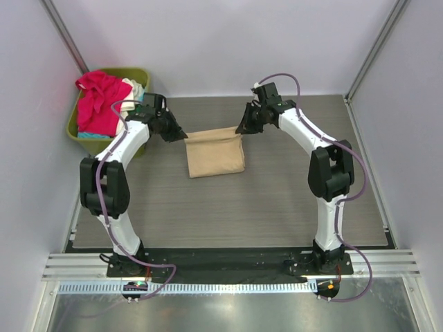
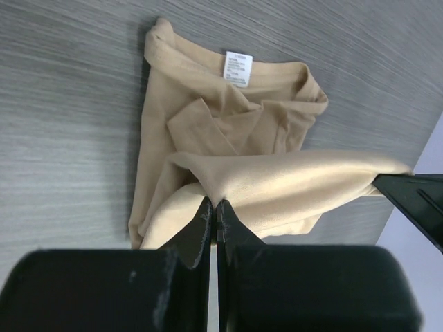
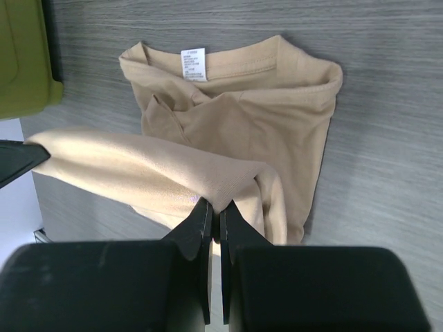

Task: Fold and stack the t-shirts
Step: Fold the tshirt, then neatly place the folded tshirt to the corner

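Top view: the tan t-shirt [image 1: 215,153] lay part-folded at the centre of the table [image 1: 277,207], its far edge lifted between the left gripper [image 1: 183,136] and the right gripper [image 1: 241,129]. A pink-red t-shirt [image 1: 100,104] topped the heap in the olive basket [image 1: 140,72] at far left. Left wrist view: the left fingers were clamped on one corner of the tan cloth, with the white neck label [image 2: 238,68] visible beyond. Right wrist view: the right fingers pinched the opposite corner, and the raised edge ran taut between both.
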Controlling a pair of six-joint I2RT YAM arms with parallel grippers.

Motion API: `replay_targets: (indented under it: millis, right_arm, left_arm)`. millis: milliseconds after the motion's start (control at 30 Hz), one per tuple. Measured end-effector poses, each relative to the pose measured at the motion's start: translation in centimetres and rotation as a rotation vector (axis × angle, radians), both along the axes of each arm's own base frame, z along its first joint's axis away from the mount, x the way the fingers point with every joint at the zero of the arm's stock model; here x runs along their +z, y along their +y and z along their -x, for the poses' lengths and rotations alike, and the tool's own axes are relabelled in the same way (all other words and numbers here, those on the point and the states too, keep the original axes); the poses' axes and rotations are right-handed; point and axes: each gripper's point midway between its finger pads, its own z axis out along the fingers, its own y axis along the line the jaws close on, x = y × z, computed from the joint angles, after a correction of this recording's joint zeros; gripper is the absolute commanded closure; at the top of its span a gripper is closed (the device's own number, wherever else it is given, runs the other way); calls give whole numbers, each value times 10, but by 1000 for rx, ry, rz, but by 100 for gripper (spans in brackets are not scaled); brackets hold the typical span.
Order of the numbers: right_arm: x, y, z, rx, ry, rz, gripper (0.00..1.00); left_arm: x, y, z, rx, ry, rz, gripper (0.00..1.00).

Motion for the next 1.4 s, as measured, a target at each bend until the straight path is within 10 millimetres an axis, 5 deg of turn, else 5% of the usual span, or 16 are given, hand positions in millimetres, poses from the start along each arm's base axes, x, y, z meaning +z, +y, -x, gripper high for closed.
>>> replay_targets:
  millis: [367, 400, 467, 533, 667, 833, 967, 1100, 1233, 1400]
  right_arm:
    - [-37, 5, -35, -8, 50, -12, 99]
    - [-38, 5, -38, -8, 49, -15, 96]
    - [-41, 6, -43, -12, 54, -23, 68]
    - [-43, 5, -50, -24, 57, -32, 34]
    - [-44, -2, -78, -61, 37, -49, 23]
    - [-26, -20, -102, -116, -11, -70, 23]
    - [-8, -21, -89, -120, -49, -55, 24]
    - [-2, 15, -46, -38, -57, -27, 24]
    - [-19, 50, -16, 48, -48, 9, 13]
    - [-41, 35, -13, 47, -32, 81, 6]
  left_arm:
    - [-33, 0, -38, 0, 64, -1, 99]
    - [-32, -1, -42, 0, 63, 0, 98]
    - [-32, -2, -52, 0, 55, 0, 96]
    - [-34, -2, -62, -3, 56, -8, 66]
    - [-39, 2, -93, -3, 60, -13, 29]
    - [-22, 8, -117, -8, 20, -17, 23]
    - [2, 12, -89, -7, -2, -17, 23]
    - [23, 13, -40, -17, -11, -13, 24]
    - [32, 10, 0, -36, -26, -13, 25]
    - [28, 12, 60, -77, -12, -45, 24]
